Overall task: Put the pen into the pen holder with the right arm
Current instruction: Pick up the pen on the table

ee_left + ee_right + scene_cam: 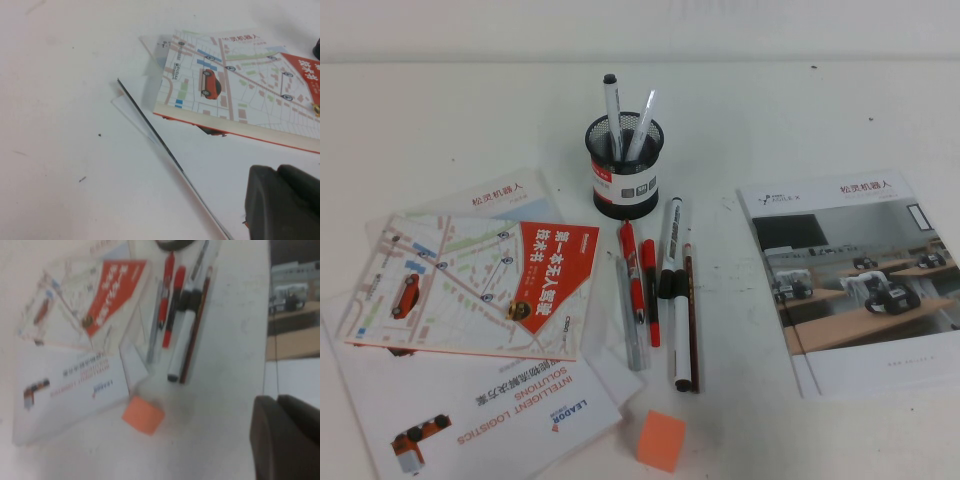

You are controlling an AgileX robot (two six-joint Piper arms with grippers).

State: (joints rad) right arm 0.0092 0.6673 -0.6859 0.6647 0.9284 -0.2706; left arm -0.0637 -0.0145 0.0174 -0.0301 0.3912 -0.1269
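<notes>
The pen [678,340] is a thick white marker with a black cap. It lies flat on the table among other pens, in front of the pen holder, and also shows in the right wrist view as the pen [180,340]. The pen holder [622,165] is a black mesh cup with a white label band, upright at the table's middle back, with two pens standing in it. Neither gripper appears in the high view. My right gripper [275,399] hangs shut and empty above the table, nearer me than the pen. Nearer me than the white brochure at the left, my left gripper [277,170] is shut and empty.
Two red pens [638,270], a grey pen [632,320] and a brown pencil [690,320] lie beside the marker. An orange block [660,440] sits near the front edge. A map booklet [470,285] and a white brochure [490,410] lie at the left, another brochure [850,280] at the right.
</notes>
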